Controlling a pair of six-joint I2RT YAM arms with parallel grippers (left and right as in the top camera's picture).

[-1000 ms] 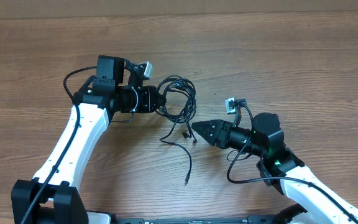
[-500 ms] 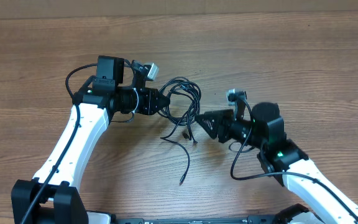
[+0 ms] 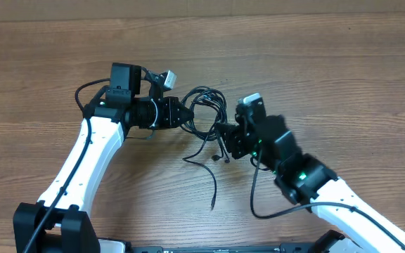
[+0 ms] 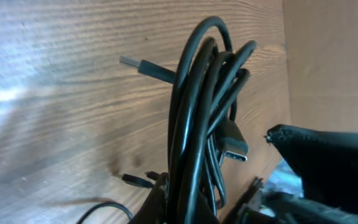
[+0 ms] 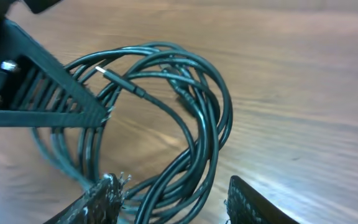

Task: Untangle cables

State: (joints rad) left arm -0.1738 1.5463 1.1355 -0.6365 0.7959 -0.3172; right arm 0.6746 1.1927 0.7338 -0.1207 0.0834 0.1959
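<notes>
Black cables [image 5: 216, 124] clamped by left arm [image 3: 90, 151], right arm [image 3: 304, 176] angled alongside.

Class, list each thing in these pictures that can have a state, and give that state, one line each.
cables, tangled in one looped bundle
left gripper, shut on the cables
right gripper, open, cable loops between its fingers

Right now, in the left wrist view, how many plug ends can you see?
3. One plug pokes out left of the cables near the top, one sits at their right side, one small one lies lower left. More may be hidden in the coil.
</notes>
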